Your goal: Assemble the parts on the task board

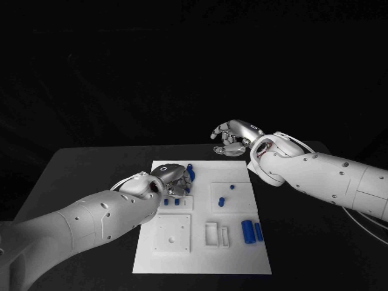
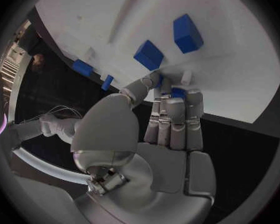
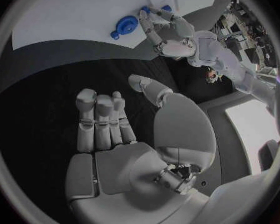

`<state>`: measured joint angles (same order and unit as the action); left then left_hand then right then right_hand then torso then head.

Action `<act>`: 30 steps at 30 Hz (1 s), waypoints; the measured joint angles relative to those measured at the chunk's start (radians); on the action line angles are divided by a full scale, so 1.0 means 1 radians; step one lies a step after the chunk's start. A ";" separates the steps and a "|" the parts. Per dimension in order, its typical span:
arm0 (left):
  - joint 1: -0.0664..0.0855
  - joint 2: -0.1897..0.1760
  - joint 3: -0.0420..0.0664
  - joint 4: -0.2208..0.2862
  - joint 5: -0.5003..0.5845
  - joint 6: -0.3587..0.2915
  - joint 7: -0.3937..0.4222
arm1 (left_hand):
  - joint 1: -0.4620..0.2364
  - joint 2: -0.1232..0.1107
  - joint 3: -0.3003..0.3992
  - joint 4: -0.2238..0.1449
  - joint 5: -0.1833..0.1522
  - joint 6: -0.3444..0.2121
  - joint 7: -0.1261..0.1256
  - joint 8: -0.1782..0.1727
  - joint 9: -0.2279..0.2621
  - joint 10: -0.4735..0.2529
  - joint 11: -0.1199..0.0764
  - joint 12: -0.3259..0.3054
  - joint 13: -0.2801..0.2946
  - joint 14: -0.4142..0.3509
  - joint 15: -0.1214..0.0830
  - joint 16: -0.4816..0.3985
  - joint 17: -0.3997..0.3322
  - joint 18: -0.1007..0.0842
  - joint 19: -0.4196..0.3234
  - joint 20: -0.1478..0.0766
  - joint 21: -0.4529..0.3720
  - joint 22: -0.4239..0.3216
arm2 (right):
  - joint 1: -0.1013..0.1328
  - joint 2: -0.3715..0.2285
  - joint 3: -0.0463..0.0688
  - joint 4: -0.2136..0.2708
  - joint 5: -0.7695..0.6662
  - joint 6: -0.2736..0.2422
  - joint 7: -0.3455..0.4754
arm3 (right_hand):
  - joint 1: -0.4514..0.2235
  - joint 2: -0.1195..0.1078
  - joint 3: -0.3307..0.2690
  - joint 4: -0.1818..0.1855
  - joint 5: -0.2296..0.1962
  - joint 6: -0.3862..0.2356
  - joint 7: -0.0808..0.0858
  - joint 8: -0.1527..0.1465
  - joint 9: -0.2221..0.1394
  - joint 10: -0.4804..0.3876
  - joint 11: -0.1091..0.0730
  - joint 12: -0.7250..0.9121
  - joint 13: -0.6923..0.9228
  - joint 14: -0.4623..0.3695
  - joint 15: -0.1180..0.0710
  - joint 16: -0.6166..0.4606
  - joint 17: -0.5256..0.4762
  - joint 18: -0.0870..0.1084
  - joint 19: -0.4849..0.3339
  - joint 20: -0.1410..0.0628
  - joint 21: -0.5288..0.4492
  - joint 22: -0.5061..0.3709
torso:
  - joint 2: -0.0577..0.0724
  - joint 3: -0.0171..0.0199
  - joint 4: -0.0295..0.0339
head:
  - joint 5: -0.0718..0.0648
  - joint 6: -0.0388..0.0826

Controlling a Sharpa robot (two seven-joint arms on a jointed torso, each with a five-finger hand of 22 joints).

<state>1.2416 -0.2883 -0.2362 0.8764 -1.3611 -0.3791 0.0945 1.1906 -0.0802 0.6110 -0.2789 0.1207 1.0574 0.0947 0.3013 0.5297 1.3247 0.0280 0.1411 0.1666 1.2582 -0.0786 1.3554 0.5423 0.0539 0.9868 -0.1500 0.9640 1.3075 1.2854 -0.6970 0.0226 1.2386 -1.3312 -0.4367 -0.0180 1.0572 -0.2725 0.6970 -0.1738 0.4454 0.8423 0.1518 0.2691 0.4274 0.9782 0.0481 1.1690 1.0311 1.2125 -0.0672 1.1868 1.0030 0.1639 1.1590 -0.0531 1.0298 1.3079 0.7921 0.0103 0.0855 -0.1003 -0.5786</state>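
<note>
The white task board lies in the middle of the black table. My left hand reaches over its far left part, and its fingertips and thumb pinch a small blue part right at the board's surface. Just on the near side of the fingers lie two blue blocks. A round blue gear lies beside the hand, and it shows as a toothed piece in the right wrist view. My right hand hovers past the board's far edge with its fingers apart and nothing in them.
Two blue pegs lie at the board's right side. Two small blue pieces sit in the middle right plate. A white square plate and narrow slots occupy the near half.
</note>
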 measured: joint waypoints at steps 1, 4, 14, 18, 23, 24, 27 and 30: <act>-0.001 -0.005 0.002 0.008 0.006 -0.006 0.001 | 0.000 0.000 0.000 0.000 0.000 0.000 0.000 0.000 0.000 0.001 -0.001 0.000 0.000 0.002 -0.001 0.000 0.000 0.000 0.000 0.000 0.000 0.000 | 0.000 -0.001 0.000 0.000 0.000 0.000 0.000 | 0.000 0.000 0.000 0.000 0.000 0.000 0.000 0.000 0.000 0.000 0.000 0.000 0.000 0.000 0.000 0.000 0.000 0.000 0.000 0.000 0.000 0.000 | 0.000 -0.0002 0.0000 | 0.001 0.000; -0.001 -0.017 0.017 0.028 0.021 -0.020 0.006 | 0.000 0.000 0.000 0.000 0.004 0.001 -0.001 0.000 0.000 0.005 0.002 0.000 -0.001 0.005 -0.002 0.000 0.000 0.000 0.005 -0.002 0.000 0.001 | 0.000 -0.002 0.000 -0.001 0.000 0.000 0.000 | 0.000 0.000 0.000 0.000 0.000 0.000 0.000 0.000 0.000 0.000 0.000 -0.001 0.000 0.000 0.000 0.000 0.000 0.000 0.000 0.000 0.000 0.000 | 0.000 -0.0006 0.0001 | 0.001 0.001; 0.001 -0.082 0.081 0.117 0.071 -0.024 0.008 | 0.000 0.000 0.001 -0.004 0.004 0.006 -0.002 0.000 -0.001 0.007 0.003 0.000 0.001 0.006 -0.002 0.000 -0.001 -0.001 0.007 -0.003 0.000 0.000 | 0.000 -0.008 0.000 0.000 0.000 0.000 0.000 | 0.000 0.000 0.000 0.000 0.000 0.000 0.000 0.000 0.000 0.000 0.000 -0.001 -0.001 0.000 0.000 0.000 0.000 0.000 0.000 0.000 0.000 0.000 | -0.001 -0.0017 0.0034 | 0.007 0.006; 0.005 -0.121 0.091 0.150 0.084 -0.009 0.004 | 0.000 0.000 0.003 -0.002 0.004 0.006 -0.001 0.000 -0.001 0.007 0.003 0.000 0.001 0.006 -0.001 0.000 -0.001 -0.001 0.007 -0.003 0.004 0.000 | 0.000 -0.013 0.000 0.001 0.000 0.000 0.000 | 0.000 0.000 0.000 0.000 0.000 0.000 0.000 0.000 0.000 0.000 0.000 -0.001 -0.001 0.000 0.000 0.000 0.000 0.000 0.000 0.000 0.000 0.000 | -0.002 -0.0024 0.0056 | 0.007 0.006; 0.015 -0.146 0.091 0.156 0.096 0.016 -0.003 | 0.000 0.000 0.003 -0.002 0.004 0.007 -0.001 -0.002 -0.001 0.007 0.004 -0.001 0.001 0.007 0.000 0.000 -0.001 -0.001 0.009 -0.002 0.004 0.000 | 0.000 -0.017 0.000 0.001 0.000 0.000 0.000 | 0.000 0.000 0.000 0.000 0.000 0.001 -0.001 0.000 0.000 0.000 0.000 -0.001 -0.001 0.000 0.000 0.000 0.000 0.000 0.000 0.000 0.000 0.000 | -0.002 -0.0030 0.0069 | 0.008 0.007; 0.015 -0.148 0.091 0.155 0.098 0.021 -0.004 | -0.001 0.001 0.003 -0.002 0.004 0.007 -0.001 -0.002 -0.001 0.007 0.004 -0.001 0.001 0.007 0.000 0.000 -0.001 -0.001 0.009 -0.002 0.004 0.000 | 0.000 -0.017 0.000 0.001 0.000 0.000 0.000 | 0.000 0.000 0.000 0.000 0.000 0.002 -0.002 0.000 0.000 0.000 0.000 -0.001 -0.001 0.000 0.000 0.000 0.000 0.000 0.000 0.000 0.000 0.000 | -0.002 -0.0031 0.0072 | 0.009 0.007; 0.014 -0.152 0.090 0.144 0.101 0.039 -0.007 | -0.003 0.002 0.003 -0.002 0.004 0.007 -0.001 0.001 -0.001 0.007 0.004 -0.001 0.001 0.007 0.000 0.000 -0.002 -0.001 0.009 -0.002 0.004 0.000 | 0.000 -0.016 0.000 0.001 0.000 0.000 0.000 | 0.000 0.000 0.000 0.000 0.000 0.002 -0.002 0.000 0.000 0.000 0.000 -0.001 -0.001 0.000 0.000 0.000 0.000 0.000 0.000 0.000 0.000 0.000 | -0.003 -0.0037 0.0083 | 0.009 0.007; 0.013 -0.153 0.089 0.131 0.104 0.053 -0.009 | -0.004 0.004 0.003 -0.002 0.004 0.007 -0.001 0.002 -0.001 0.007 0.004 -0.001 0.001 0.007 0.000 0.000 -0.002 -0.001 0.009 -0.002 0.004 0.000 | 0.000 -0.016 0.000 0.001 0.000 0.000 0.000 | 0.000 0.000 0.000 0.000 0.000 0.002 -0.002 0.000 0.000 0.000 0.000 -0.001 -0.001 0.000 0.000 0.000 0.000 0.000 0.000 0.000 0.000 0.000 | -0.003 -0.0046 0.0095 | 0.009 0.006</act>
<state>1.2551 -0.4415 -0.1475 1.0076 -1.2574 -0.3264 0.0853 1.1864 -0.0765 0.6141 -0.2808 0.1245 1.0640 0.0942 0.3030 0.5291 1.3312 0.0318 0.1401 0.1672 1.2654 -0.0787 1.3553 0.5404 0.0532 0.9956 -0.1516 0.9679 1.3077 1.2853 -0.7130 0.0226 1.2396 -1.3313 -0.4366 -0.0180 1.0572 -0.2725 0.6970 -0.1738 0.4454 0.8441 0.1501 0.2691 0.4274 0.9782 0.0481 1.1680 1.0304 1.2125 -0.0672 1.1868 1.0030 0.1639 1.1590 -0.0531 1.0298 1.3076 0.7890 0.0057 0.0950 -0.0918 -0.5728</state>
